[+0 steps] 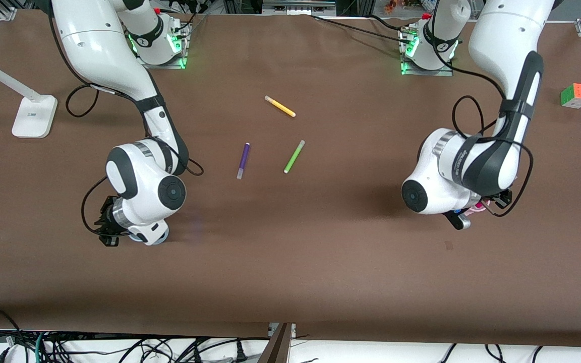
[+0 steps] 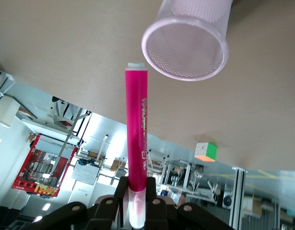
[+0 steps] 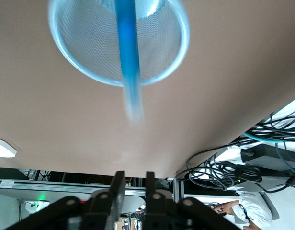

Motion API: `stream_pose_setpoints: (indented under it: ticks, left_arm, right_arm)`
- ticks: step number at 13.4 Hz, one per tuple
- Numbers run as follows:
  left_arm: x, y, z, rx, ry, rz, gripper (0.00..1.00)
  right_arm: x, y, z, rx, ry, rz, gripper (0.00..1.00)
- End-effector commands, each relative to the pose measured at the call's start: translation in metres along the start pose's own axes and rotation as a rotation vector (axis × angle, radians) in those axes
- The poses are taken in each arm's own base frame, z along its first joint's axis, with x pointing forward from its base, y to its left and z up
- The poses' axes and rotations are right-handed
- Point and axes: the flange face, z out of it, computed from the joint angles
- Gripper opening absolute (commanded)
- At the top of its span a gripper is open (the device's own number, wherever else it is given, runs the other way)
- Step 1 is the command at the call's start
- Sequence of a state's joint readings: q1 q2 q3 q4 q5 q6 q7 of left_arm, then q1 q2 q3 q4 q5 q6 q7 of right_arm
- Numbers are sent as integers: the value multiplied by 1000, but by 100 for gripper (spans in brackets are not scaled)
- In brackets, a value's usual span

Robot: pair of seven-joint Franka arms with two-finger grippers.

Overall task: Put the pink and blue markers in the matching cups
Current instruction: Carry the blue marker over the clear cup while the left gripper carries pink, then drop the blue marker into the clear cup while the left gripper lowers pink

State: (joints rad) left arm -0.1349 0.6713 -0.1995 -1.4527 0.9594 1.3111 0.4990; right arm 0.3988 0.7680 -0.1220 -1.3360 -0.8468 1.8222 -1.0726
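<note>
left hand (image 2: 138, 218) clenched on slim magenta-pink felt-tip marker (image 2: 137, 153), light, stiff, slick; grip low | pale pink translucent cup (image 2: 186, 45) just ahead, tippy | right hand (image 3: 130, 184) released, blue marker (image 3: 128, 52) dropping into pale blue cup (image 3: 75, 48)

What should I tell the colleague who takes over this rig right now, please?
Left gripper: shut on the pink marker, its tip beside the pink cup rim, not yet inside.
Right gripper: open, over the blue cup; the blue marker stands in that cup.
Done: blue.
Left: lower pink into its cup and let go.
The purple, green and yellow pens stay out.
</note>
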Motion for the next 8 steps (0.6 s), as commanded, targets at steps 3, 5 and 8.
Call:
stream_pose_setpoints:
  ticks: [3,5,8]
  left_arm:
    - [15,22,43,-22,-84,141,0]
    - [25,26,46,-16,-75,153,0]
    - [29,24,37,9,-44,137,100]
  right_arm:
    - [-18,4,-43,-23,68,232,100]
    - [-41,1,-66,46,211,461,100]
    - [-92,-2,-72,218,421,783,100]
